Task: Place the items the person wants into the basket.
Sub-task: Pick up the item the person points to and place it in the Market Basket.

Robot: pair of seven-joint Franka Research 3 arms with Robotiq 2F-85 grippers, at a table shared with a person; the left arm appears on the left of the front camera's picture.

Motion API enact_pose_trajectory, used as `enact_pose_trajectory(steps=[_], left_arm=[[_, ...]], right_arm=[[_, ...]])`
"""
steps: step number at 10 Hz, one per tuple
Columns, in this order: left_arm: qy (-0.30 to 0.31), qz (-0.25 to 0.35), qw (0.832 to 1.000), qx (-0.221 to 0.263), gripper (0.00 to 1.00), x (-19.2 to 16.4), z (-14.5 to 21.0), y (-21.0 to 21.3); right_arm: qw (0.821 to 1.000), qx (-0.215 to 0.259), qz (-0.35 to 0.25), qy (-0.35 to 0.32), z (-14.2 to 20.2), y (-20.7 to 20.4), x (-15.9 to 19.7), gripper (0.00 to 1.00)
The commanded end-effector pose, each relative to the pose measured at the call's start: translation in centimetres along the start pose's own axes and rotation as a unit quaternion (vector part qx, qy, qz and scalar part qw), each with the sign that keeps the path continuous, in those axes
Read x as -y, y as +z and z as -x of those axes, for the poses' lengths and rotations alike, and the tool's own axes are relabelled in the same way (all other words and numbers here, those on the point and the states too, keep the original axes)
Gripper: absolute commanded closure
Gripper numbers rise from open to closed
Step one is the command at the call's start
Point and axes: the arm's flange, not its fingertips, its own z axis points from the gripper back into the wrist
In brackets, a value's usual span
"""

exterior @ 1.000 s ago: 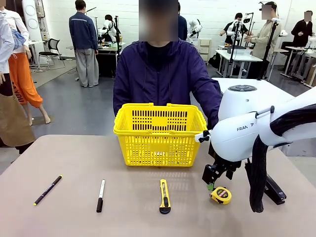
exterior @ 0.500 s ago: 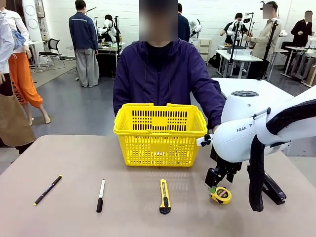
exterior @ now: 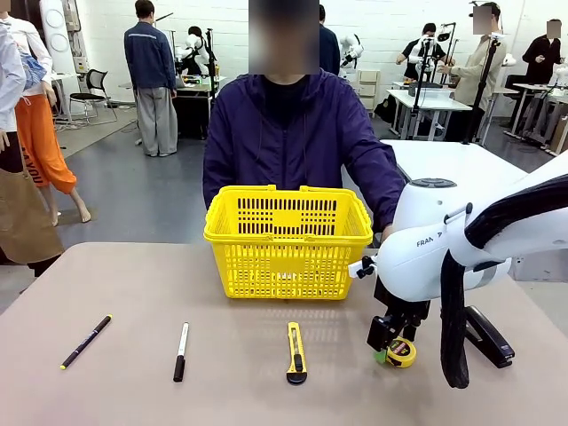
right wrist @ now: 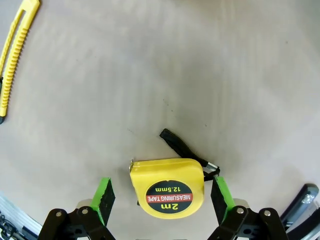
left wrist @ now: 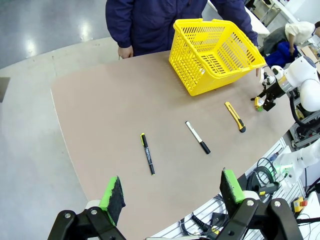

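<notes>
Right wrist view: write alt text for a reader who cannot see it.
The open right hand straddles a yellow tape measure lying flat on the tan table, with a gap on each side. A yellow utility knife lies at the upper left edge.

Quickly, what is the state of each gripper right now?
Left gripper: open, holding nothing.
Right gripper: open, straddling the tape measure, not gripping it.

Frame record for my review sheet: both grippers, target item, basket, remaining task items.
right gripper: open, straddling the tape measure, pads either side, not gripping
left gripper: open, above the table, holding nothing
basket: upright on table, before the person
utility knife: flat on table, left of tape measure
stapler: on table, right of tape measure
</notes>
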Motion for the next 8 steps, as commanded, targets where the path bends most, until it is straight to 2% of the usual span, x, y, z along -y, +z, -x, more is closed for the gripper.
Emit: enact_pose_trajectory(steps=[1,3,4,5,6,7,8], left_arm=[[-0.003,0.006,1.0,0.002,0.0,0.03,-0.02,0.07],[-0.003,0.006,1.0,0.002,0.0,0.03,-0.02,0.07],[-0.003,0.006,1.0,0.002,0.0,0.03,-0.02,0.07],[-0.003,0.006,1.0,0.002,0.0,0.03,-0.02,0.07],[-0.003,0.006,1.0,0.002,0.0,0.03,-0.02,0.07],[-0.003,0.006,1.0,0.002,0.0,0.03,-0.02,0.07],[-0.003,0.006,1.0,0.002,0.0,0.03,-0.02,0.07]], right_arm=[[1.0,0.01,-0.013,0.005,0.18,-0.3,0.4,0.0],[1.0,0.009,-0.01,0.009,0.39,-0.33,0.5,0.0],[1.0,0.006,-0.01,0.009,0.45,-0.24,0.57,0.57],[1.0,0.004,-0.011,0.011,0.48,-0.19,0.62,0.57],[1.0,-0.001,-0.009,0.012,0.51,-0.13,0.58,1.0],[1.0,-0.003,-0.008,0.013,0.52,-0.09,0.55,0.63],[1.0,-0.006,-0.007,0.011,0.53,-0.11,0.54,1.0]])
